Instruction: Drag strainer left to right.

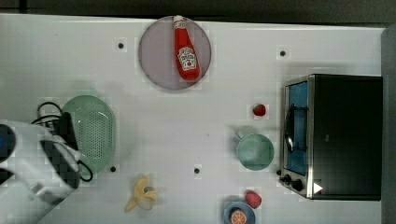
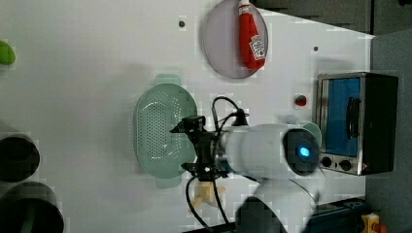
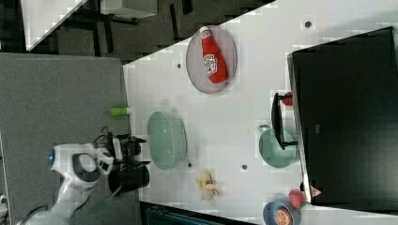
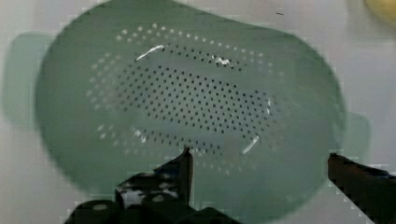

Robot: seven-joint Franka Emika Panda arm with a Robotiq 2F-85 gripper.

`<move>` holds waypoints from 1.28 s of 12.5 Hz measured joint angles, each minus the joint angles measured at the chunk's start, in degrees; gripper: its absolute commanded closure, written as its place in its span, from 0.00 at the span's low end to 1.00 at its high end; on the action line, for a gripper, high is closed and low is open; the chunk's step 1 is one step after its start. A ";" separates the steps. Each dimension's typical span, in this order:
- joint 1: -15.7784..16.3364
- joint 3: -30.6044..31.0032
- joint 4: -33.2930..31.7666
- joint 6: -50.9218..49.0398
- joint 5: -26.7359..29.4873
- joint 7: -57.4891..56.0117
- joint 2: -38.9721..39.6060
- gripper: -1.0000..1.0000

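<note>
On the white table point(image 1: 196, 121), at the top view's left: strainer point(image 1: 93, 131), pale mint-green, oval, bowl dotted with small holes, tab handles at both ends; lies upright, mouth up, well apart from the other items. In the left view the strainer point(image 2: 163, 128) sits just beside the arm's black fingers.

Gripper point(image 2: 187, 148): jaws spread wide, nothing between them; hangs over the strainer's edge nearest the arm. Wrist view shows the two black fingers point(image 4: 180, 170) apart over the perforated bowl point(image 4: 187, 98); whether they touch the rim cannot be told.

Further items, top view:
- grey round plate point(image 1: 156, 53) at the far edge, red ketchup bottle point(image 1: 186, 51) lying on it
- small red strawberry point(image 1: 259, 110) near the toaster oven
- round green cup point(image 1: 254, 150) with handle, just beside the oven's glass door
- toaster oven point(image 1: 343, 135), black and silver, at the top view's right
- peeled banana point(image 1: 142, 193) near the front edge
- blue bowl point(image 1: 229, 213) holding an orange slice point(image 1: 238, 217), a red fruit point(image 1: 253, 199) touching its rim
</note>
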 measured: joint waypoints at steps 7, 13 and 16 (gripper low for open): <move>-0.54 -6.20 -0.22 15.72 -1.63 3.47 15.53 0.00; -0.36 -10.62 -1.79 18.30 -6.48 3.86 16.37 0.00; 2.39 -13.13 -2.46 21.43 -4.75 3.92 15.72 0.00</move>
